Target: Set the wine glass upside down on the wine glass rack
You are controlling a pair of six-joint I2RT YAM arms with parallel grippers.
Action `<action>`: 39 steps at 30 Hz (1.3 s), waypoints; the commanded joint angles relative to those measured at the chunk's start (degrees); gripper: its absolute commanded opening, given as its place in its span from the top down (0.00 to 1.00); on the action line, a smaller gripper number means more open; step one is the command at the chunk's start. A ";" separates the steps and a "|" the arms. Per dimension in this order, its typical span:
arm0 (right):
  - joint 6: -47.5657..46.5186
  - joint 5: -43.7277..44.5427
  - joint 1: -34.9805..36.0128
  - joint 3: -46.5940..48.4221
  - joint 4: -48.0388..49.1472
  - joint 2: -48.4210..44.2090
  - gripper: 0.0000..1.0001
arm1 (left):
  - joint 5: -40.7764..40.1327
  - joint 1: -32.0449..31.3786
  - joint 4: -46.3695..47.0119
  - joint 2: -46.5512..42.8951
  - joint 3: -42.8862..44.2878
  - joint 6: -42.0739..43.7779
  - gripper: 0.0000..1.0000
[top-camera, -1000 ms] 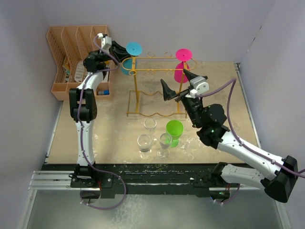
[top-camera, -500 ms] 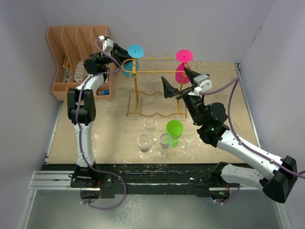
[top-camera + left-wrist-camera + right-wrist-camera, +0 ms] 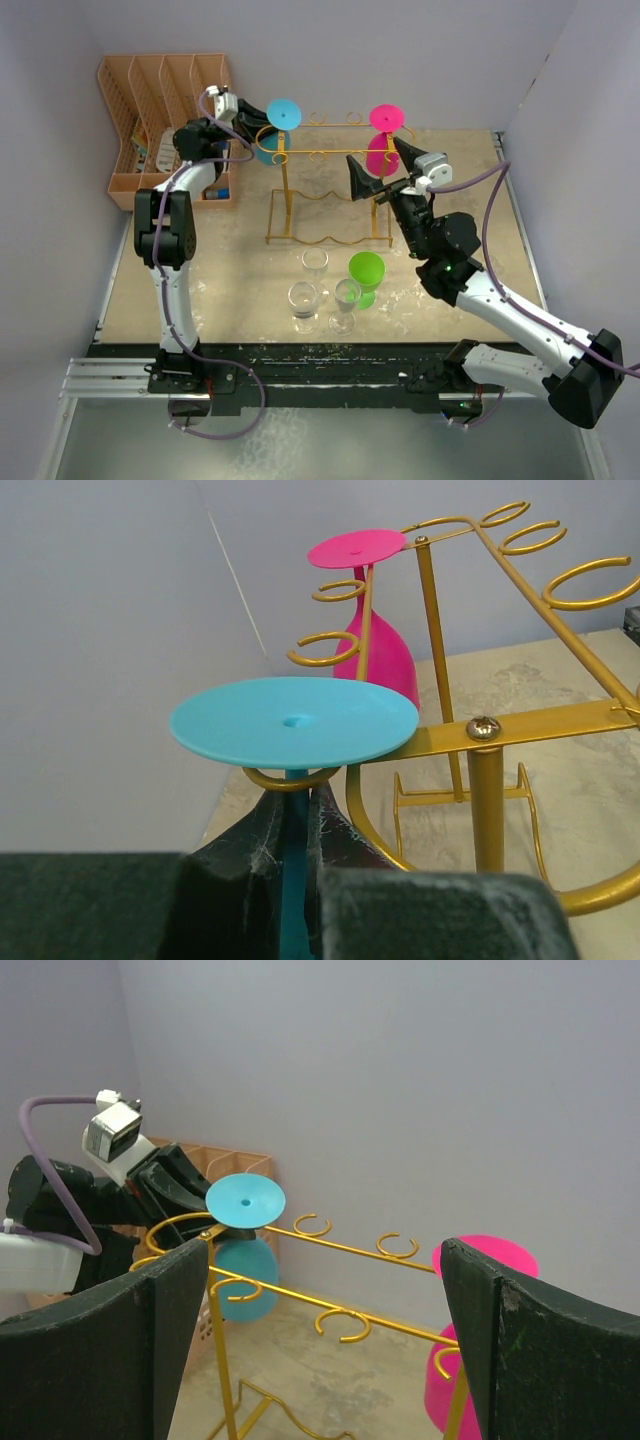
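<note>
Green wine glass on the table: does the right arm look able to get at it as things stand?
Probably yes. The right gripper is open and empty up by the wine glass rack, and the green wine glass stands upright close beside that arm; the clear glasses stand on its other side.

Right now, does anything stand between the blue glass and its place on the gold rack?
Nothing visible does. The stem of the blue glass seems already inside a rack loop, left fingers shut on it; the pink glass hangs apart.

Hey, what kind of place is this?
Probably a robot test bench: two arms bolted at a table's edge, plain walls around it, and a wine glass rack with coloured glasses.
</note>
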 commanded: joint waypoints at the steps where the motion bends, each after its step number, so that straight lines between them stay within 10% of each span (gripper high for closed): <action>1: 0.34 -0.93 -0.28 0.34 4.03 -0.01 0.00 | 1.49 -0.21 6.85 -2.47 -1.32 2.48 0.85; 15: -0.29 -1.24 -0.39 0.12 4.98 0.88 0.00 | 2.44 0.72 6.79 -1.88 -2.24 4.09 0.00; 31: -3.08 -3.37 -0.45 0.09 1.49 -2.06 0.00 | 17.29 13.67 6.76 -12.52 -10.81 -1.68 0.01; 39: -6.16 -18.03 -0.36 6.09 -33.14 -11.27 0.00 | 26.81 22.72 6.76 -37.30 -28.67 -18.10 0.01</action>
